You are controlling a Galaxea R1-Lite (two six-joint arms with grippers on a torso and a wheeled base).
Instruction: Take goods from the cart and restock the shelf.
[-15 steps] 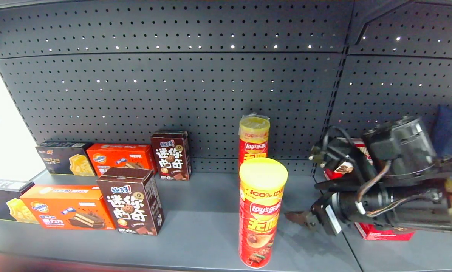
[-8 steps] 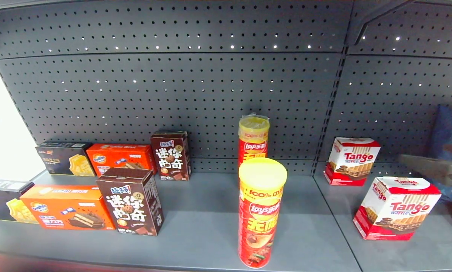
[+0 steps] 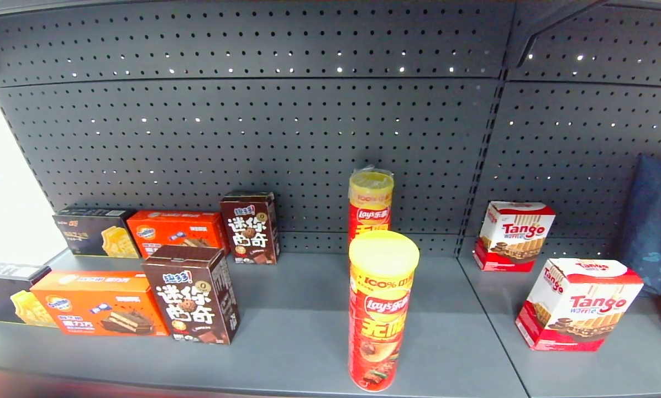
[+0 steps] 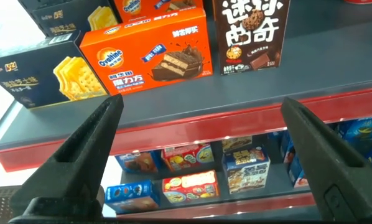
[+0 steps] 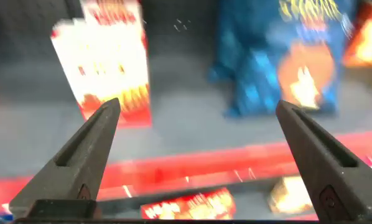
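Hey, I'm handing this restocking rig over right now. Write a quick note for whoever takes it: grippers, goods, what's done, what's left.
Left gripper: open, empty, off the shelf front by the orange box.
Right gripper: open, empty, facing the blue bag.
Shelved: front chip can and rear chip can, upright; front wafer box, rear wafer box.
Done: nothing in hand, these goods standing.
Left: probably fetch and shelve more goods.

Chip cans: two. Brown boxes, orange boxes, black boxes, wafer boxes: two each.
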